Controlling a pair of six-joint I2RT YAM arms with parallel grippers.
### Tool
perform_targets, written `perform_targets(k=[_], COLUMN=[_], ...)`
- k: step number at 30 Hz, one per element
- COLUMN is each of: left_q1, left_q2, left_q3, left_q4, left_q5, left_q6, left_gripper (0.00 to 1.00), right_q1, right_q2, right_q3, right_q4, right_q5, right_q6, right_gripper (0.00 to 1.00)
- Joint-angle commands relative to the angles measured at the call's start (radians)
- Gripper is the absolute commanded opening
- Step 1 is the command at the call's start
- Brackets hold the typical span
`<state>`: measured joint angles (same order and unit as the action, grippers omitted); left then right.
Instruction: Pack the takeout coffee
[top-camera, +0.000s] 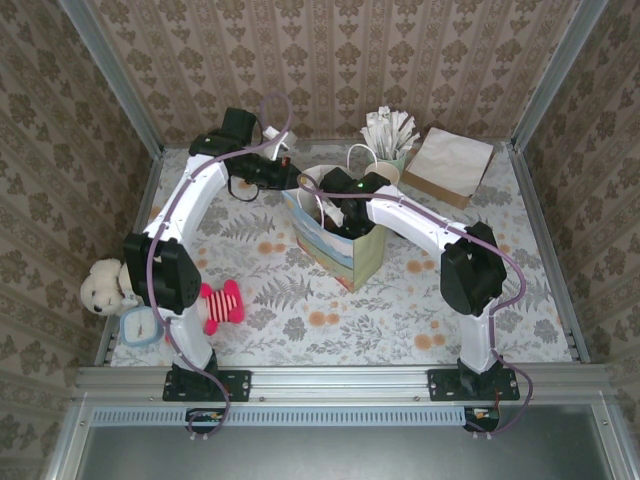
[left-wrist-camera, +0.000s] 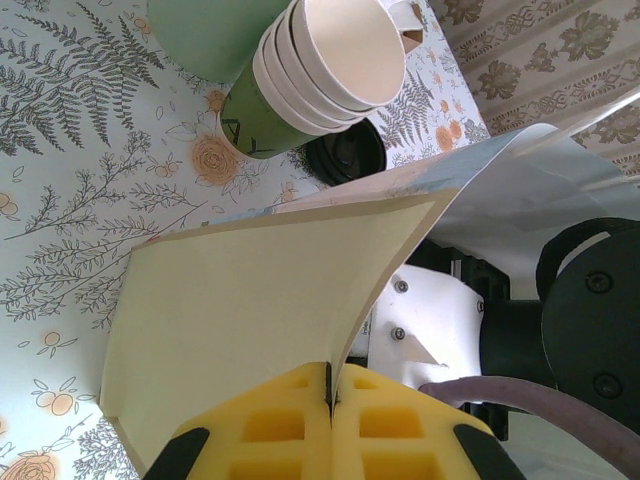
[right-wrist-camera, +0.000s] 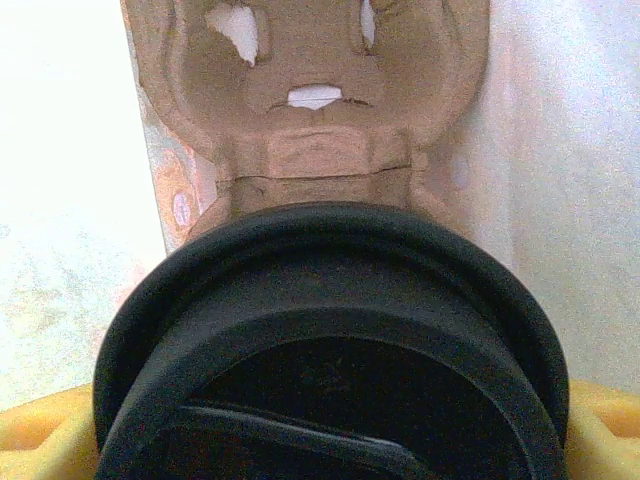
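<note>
Takeout coffee (right-wrist-camera: 330, 300): 1, in right end effector (right-wrist-camera: 320, 440) | left end effector (left-wrist-camera: 330, 400) pinching 1 gift bag (left-wrist-camera: 240, 300)

One gift bag (top-camera: 350, 255), one black-lidded cup (right-wrist-camera: 330, 340), one stack of cups (left-wrist-camera: 320, 70), one cup of sticks (top-camera: 390, 140) — two soft toys (top-camera: 103, 285)

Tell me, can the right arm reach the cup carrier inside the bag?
Probably yes: the left gripper holds the bag wall aside, and the cup carrier lies unblocked just beyond the takeout coffee.
</note>
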<state>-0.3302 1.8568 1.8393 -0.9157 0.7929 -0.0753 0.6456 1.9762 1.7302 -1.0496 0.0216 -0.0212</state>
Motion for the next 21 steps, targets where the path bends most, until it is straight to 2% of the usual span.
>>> perform_targets(k=[1, 21], left_q1=[-0.003, 0.002], left_q2=[-0.016, -0.01], left_q3=[-0.011, 0.006], left_q4=[-0.04, -0.04], left_q5=[0.02, 0.019], left_q6=[0.018, 0.018], left_gripper=[0.0, 0.0], right_q1=[-0.008, -0.008], right_q2=[-0.014, 0.01], right_q3=[-0.011, -0.03], right_q4=[0.02, -0.032], right_q5=[0.043, 0.089], right_q6=[-0.014, -0.04], right_gripper=[0.58, 0.57])
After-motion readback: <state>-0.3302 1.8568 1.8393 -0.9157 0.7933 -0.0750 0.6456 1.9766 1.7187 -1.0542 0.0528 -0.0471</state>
